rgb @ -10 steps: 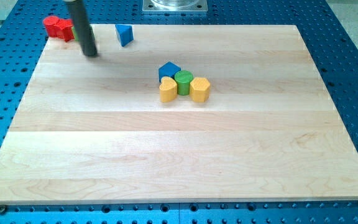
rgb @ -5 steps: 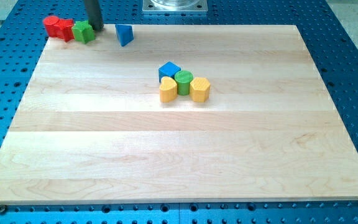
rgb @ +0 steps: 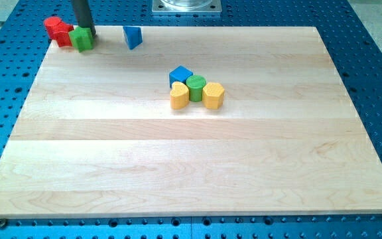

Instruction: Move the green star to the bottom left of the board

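The green star (rgb: 81, 40) sits at the board's top left corner, touching red blocks (rgb: 57, 30) on its left. My dark rod comes down from the view's top, and my tip (rgb: 87, 33) is right against the star's upper right side. The rod hides part of what lies behind the star.
A blue triangular block (rgb: 132, 36) lies to the right of my tip near the top edge. In the board's middle is a tight cluster: a blue block (rgb: 180, 74), a green cylinder (rgb: 195, 87), a yellow heart-like block (rgb: 179, 97) and a yellow hexagonal block (rgb: 213, 95).
My tip moved from below the star up and around to its top right side, then left against it. The green star shifted slightly left and down, and the red blocks shifted a little left.
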